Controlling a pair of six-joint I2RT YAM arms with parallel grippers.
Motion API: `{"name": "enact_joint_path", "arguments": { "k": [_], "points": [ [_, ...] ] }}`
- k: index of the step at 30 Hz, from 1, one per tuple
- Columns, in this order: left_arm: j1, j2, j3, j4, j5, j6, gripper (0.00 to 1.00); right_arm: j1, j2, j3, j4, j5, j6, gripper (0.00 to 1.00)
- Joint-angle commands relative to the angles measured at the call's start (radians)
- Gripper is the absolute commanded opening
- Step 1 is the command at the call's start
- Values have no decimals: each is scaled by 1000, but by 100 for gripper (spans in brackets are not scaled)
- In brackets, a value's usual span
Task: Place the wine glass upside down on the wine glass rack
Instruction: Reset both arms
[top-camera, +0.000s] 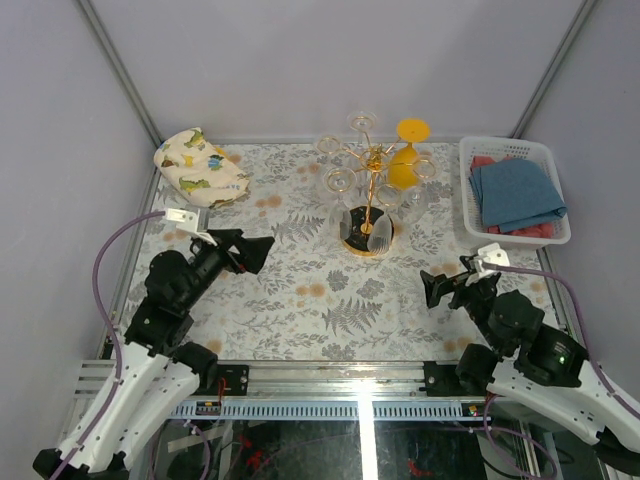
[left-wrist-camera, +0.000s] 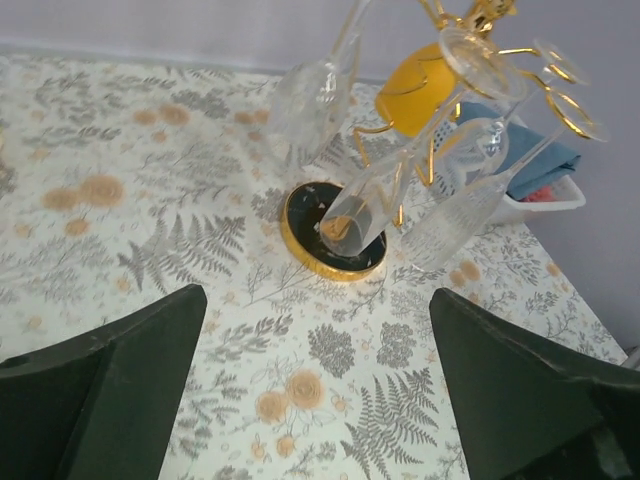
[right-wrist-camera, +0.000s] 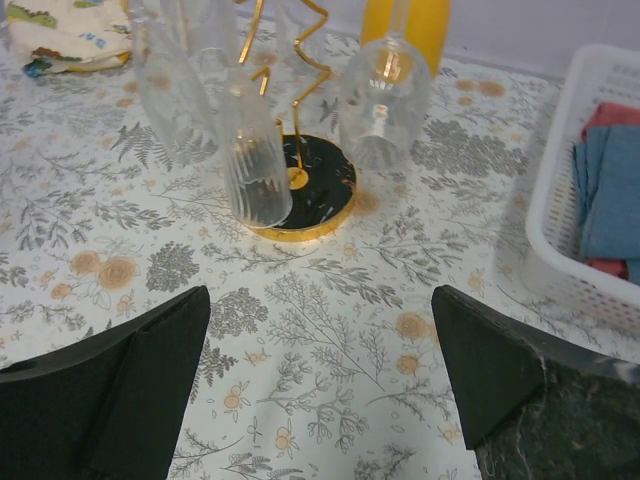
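Observation:
The wine glass rack (top-camera: 372, 196), a gold wire stand on a round black gold-rimmed base (left-wrist-camera: 306, 260) (right-wrist-camera: 338, 208), stands at the back middle of the table. Several wine glasses hang from it bowl down. A ribbed clear wine glass (left-wrist-camera: 356, 212) (right-wrist-camera: 254, 168) hangs over the base, and a yellow one (top-camera: 404, 166) (left-wrist-camera: 418, 88) hangs on the far side. My left gripper (top-camera: 262, 255) (left-wrist-camera: 318, 298) is open and empty, left of the rack and well apart from it. My right gripper (top-camera: 428, 288) (right-wrist-camera: 320, 296) is open and empty, in front and to the right of the rack.
A white plastic basket (top-camera: 466, 190) (right-wrist-camera: 556, 236) holding blue and red cloths stands at the back right. A bunched dinosaur-print cloth (top-camera: 200, 165) lies at the back left. Grey walls close the table in on three sides.

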Motion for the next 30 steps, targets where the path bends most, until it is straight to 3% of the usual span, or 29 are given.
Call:
{"name": "enact_joint_path", "arguments": {
  "k": [1, 10, 30],
  "points": [
    [3, -50, 85, -232, -67, 37, 100, -2, -62, 20, -41, 159, 92, 99],
    [3, -91, 132, -380, -101, 48, 100, -2, -188, 6, -71, 242, 120, 100],
    [2, -108, 108, -343, -68, 78, 100, -3, -186, 12, -83, 246, 134, 99]
  ]
}}
